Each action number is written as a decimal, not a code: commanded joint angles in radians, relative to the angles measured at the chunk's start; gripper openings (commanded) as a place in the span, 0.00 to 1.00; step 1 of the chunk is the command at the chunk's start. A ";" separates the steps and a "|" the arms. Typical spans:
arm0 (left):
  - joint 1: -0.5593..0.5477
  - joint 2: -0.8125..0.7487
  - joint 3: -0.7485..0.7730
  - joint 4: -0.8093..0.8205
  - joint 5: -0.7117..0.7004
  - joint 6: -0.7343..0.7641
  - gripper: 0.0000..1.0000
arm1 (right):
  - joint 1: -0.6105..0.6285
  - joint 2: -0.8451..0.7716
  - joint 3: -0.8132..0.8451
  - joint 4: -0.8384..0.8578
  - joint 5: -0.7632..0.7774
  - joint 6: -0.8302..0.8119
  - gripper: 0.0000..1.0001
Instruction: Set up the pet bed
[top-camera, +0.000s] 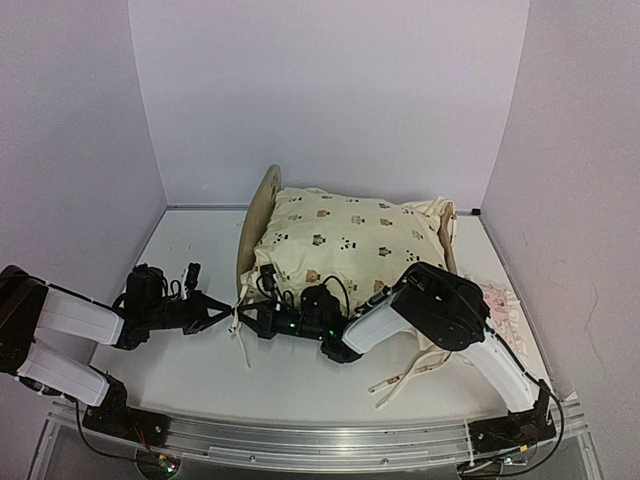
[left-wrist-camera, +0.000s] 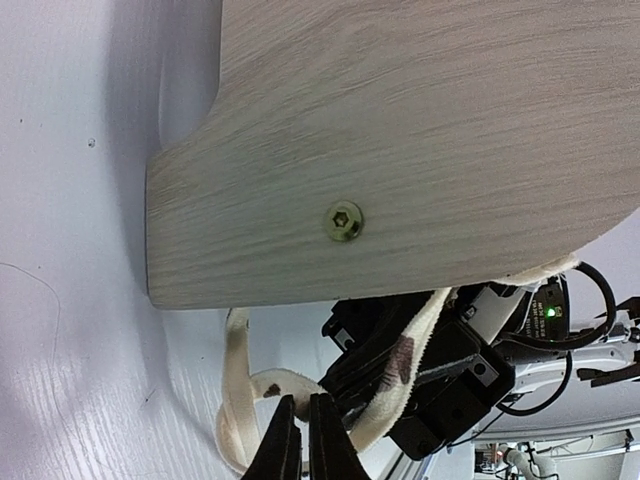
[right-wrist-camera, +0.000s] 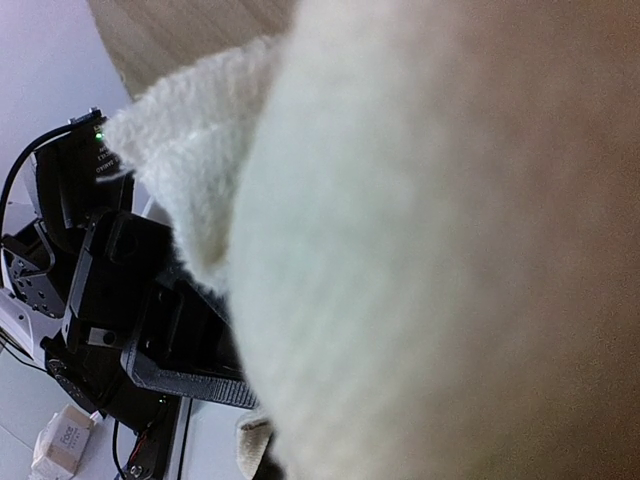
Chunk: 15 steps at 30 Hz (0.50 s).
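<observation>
The pet bed (top-camera: 262, 200) sits on the white table (top-camera: 180, 250) toward the back wall, with a cream animal-print cushion (top-camera: 340, 235) heaped on top. The left gripper (top-camera: 226, 309) is closed at the bed's near left corner, its tips against a dangling cushion tie (left-wrist-camera: 235, 400). I can't tell whether the tie is pinched. The right gripper (top-camera: 270, 300) is closed too, shoved into the cushion's edge, and anything it has caught is hidden. The two are nearly touching, so one tug could knock them together or drag the cushion askew.
</observation>
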 joint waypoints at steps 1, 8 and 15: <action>-0.008 0.001 0.002 0.072 0.068 -0.013 0.01 | -0.008 0.031 0.029 0.002 -0.001 0.019 0.00; -0.008 -0.026 -0.005 0.052 0.044 -0.003 0.00 | -0.008 0.025 0.008 0.007 0.007 0.014 0.01; -0.008 -0.084 -0.011 -0.003 -0.017 0.010 0.00 | -0.009 0.011 -0.021 0.012 0.017 0.015 0.22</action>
